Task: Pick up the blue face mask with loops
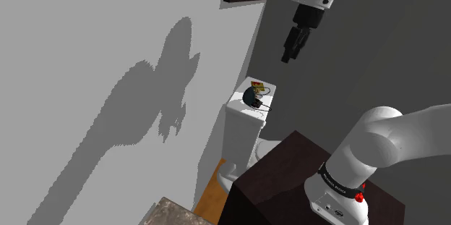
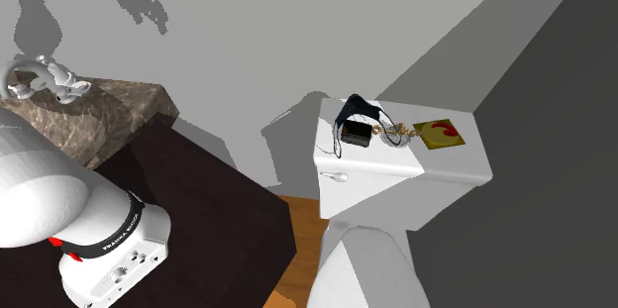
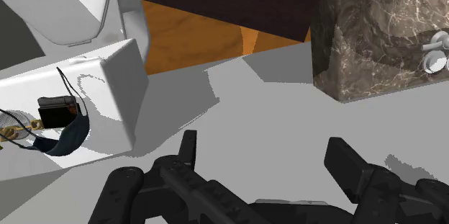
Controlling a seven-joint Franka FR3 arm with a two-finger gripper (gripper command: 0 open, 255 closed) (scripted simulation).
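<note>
High above the toilet tank lid (image 2: pixel 451 165) and off to one side, the gripper (image 1: pixel 290 51) hangs, fingers wide; a clean pick means centring over the dark blue face mask (image 2: pixel 359 109), clear of the black box (image 2: pixel 356 138)

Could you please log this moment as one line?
stage: pre-grasp | face mask: on toilet tank, untouched | gripper: open, empty, far from it

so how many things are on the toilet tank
5: the dark blue face mask draped against a small black box, a gold trinket beside them, a round grey mesh piece under it, and a yellow and red card further to the second exterior view's right. Smaller things may be hidden.
</note>
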